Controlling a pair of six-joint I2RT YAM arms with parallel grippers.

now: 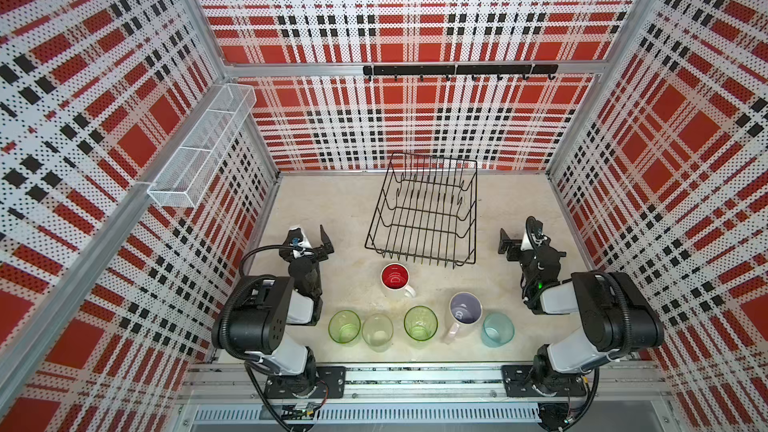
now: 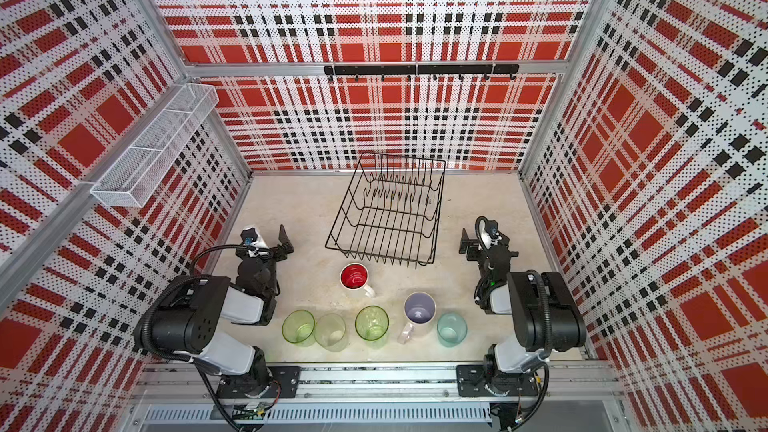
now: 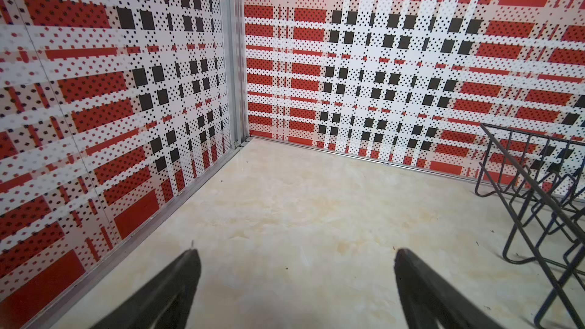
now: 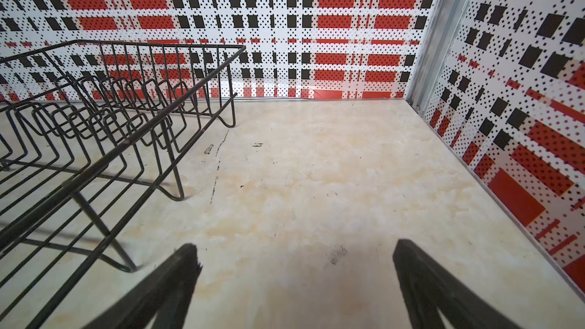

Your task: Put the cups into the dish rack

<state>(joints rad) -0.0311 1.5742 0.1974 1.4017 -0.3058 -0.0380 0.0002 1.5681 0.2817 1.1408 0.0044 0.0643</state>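
Closest in, at 6 o'clock, the left arm (image 1: pixel 253 317) and the right arm (image 1: pixel 615 309) stand on a rail (image 1: pixel 415 380) at the near edge of the counter (image 1: pixel 332 209). Each arm is folded up with its elbow high.

Between them five cups stand in a row, open side up. From 7 o'clock to 5 o'clock they are:
- a green tumbler (image 1: pixel 344 326)
- the pale frosted tumbler (image 1: pixel 377 331), just beside it
- a second green tumbler (image 1: pixel 420 322)
- the pale pink mug (image 1: pixel 465 312) with lilac inside, its handle pointing to 7 o'clock
- the teal tumbler (image 1: pixel 497 329), just beside that mug

A little farther, near the middle, the white mug (image 1: pixel 395 277) with red inside stands alone. Its handle points to 5 o'clock.

Farther still are the hands. The left hand (image 3: pixel 296 251) is out at 9 o'clock and the right hand (image 4: pixel 295 244) is at 3 o'clock. Both are spread wide open. Neither one holds or touches a cup, and only bare counter shows in the gap. Both point toward 12 o'clock and tip down a little.

Between the hands and reaching toward 12 o'clock, the dish rack (image 1: pixel 419 255) sits on the counter. Its near side is close to the white mug. All six cups stand outside it.

Farthest off, a white mesh basket (image 1: pixel 203 147) hangs on the wall at 10 o'clock. A black hook bar (image 1: pixel 457 69) runs along the wall at 12 o'clock.
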